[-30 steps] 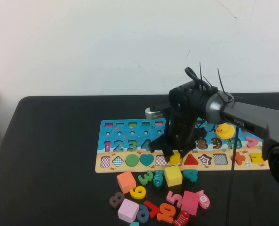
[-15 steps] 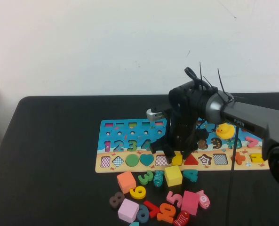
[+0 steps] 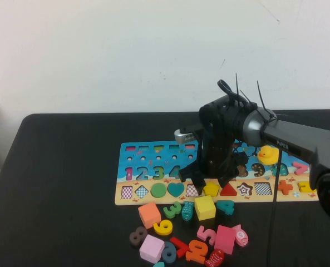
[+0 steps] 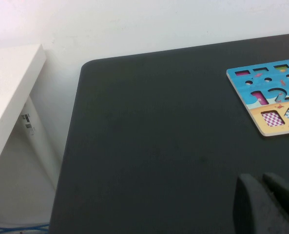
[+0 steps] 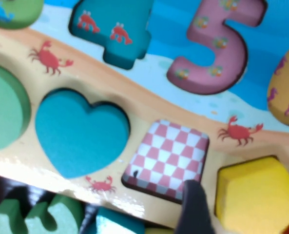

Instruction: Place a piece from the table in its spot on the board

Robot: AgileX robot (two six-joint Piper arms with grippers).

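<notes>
My right pincer (image 3: 211, 182), fingers spread and empty, hovers over the yellow pentagon (image 3: 211, 189) seated in the board (image 3: 153, 153). Risk: a rising finger (image 5: 195, 209) snags it, lifting it out. Left pincer (image 4: 266, 202) parked above the tabletop (image 4: 159, 146), state unclear.

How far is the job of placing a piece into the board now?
Done: the yellow pentagon sits in its slot on the board. In hand: nothing; the right tool hovers open over it. The left tool is parked. Left: the checkered slot is empty.

The black table (image 3: 64, 183) carries the puzzle board (image 3: 148, 161) and loose pieces (image 3: 178, 231).
</notes>
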